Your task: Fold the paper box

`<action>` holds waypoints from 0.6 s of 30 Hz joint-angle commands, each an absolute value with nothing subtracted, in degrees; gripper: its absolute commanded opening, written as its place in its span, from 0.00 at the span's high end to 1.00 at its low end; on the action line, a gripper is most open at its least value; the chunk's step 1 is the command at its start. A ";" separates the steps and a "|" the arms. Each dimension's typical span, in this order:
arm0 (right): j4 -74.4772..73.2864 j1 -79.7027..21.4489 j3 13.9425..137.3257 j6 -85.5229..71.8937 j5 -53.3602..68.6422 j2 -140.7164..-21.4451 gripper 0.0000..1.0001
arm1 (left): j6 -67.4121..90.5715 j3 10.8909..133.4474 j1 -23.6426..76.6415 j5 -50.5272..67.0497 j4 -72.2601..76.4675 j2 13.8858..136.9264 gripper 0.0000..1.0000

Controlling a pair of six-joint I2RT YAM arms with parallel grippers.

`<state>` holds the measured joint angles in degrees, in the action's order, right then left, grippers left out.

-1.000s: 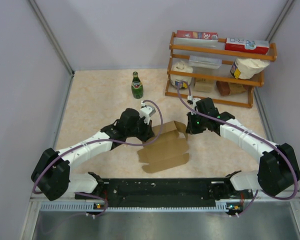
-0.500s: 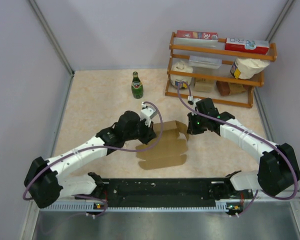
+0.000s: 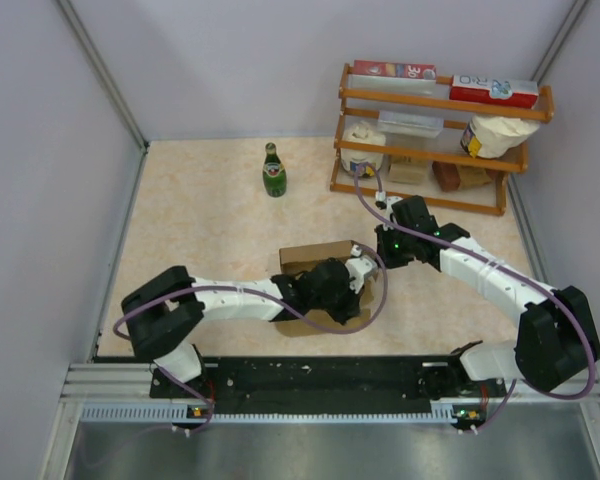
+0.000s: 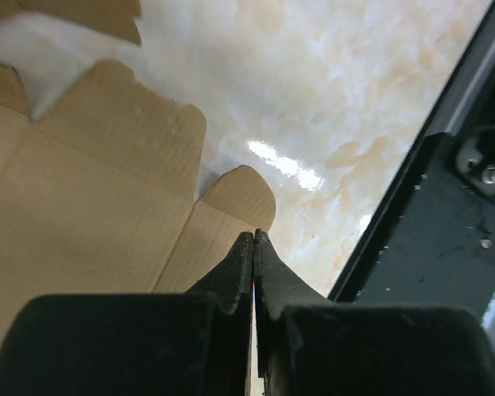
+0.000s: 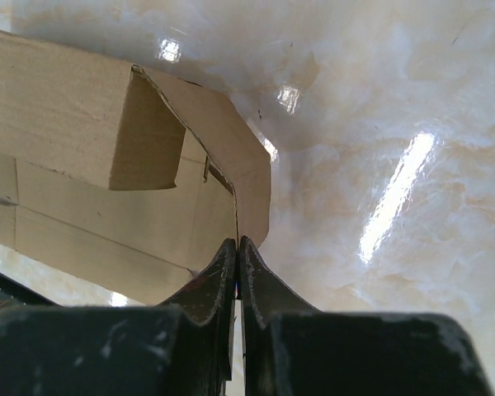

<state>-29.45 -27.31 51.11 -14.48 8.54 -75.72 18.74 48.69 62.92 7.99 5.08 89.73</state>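
At right wrist only: paper box (image 5: 66, 99) flap between closed fingers (image 5: 214, 280)

walls (image 3: 230, 60): plain lilac | tabletop (image 3: 200, 200): beige marble, glossy | rack (image 3: 417, 197): wooden, far right

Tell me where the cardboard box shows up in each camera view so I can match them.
Top view: cardboard box in the middle of the table, partly under the left arm.
Left wrist view: it fills the left half.
Right wrist view: it sits upper left, one flap standing up.
Shared landmark: the beige marbled table, seen in all three.
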 commanded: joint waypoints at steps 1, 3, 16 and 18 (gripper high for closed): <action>-28.21 -26.98 53.26 -13.89 8.53 -73.92 1.00 | 21.44 52.82 63.90 3.52 11.24 94.30 1.00; -28.21 -26.98 53.17 -13.71 8.53 -73.83 1.00 | 21.88 53.00 63.90 1.24 11.78 96.14 1.00; -28.21 -26.98 53.26 -13.80 8.70 -74.09 1.00 | 22.33 53.78 63.98 -8.26 13.98 100.28 1.00; -28.21 -26.98 53.26 -13.80 8.61 -73.92 1.00 | 22.32 54.05 63.90 -7.82 13.71 101.33 1.00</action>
<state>-29.45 -27.31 51.11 -14.09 8.58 -75.72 22.37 51.72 63.92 -6.09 12.05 99.26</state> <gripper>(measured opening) 0.007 0.009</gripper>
